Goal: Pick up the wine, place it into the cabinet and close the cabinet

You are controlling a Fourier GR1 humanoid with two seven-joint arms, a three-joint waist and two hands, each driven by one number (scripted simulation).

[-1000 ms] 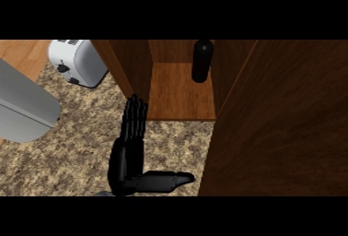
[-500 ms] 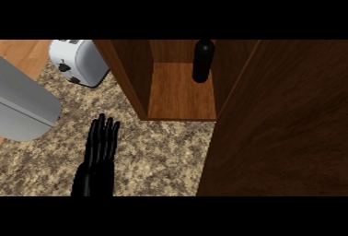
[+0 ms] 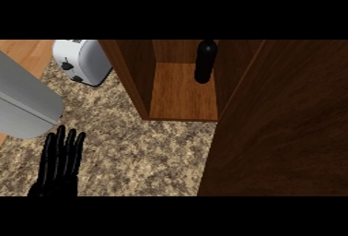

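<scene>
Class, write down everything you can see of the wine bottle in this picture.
The bottle is dark, almost black, with a smooth, slightly glossy surface and no readable label. It is slim and long, and its upper end reaches the view's top edge. It appears to stand upright inside the open wooden cabinet, toward the back and close to the right wall, with its lower end on the cabinet's floor. Nothing else touches it.

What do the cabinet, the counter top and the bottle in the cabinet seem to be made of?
Cabinet: wood, going by its brown grain streaks, with a matte to satin finish. Counter top: speckled stone such as granite, going by its beige-and-brown mottling; it could be laminate. Wine bottle: plain black and smooth, likely dark glass, though the look leaves it open.
</scene>
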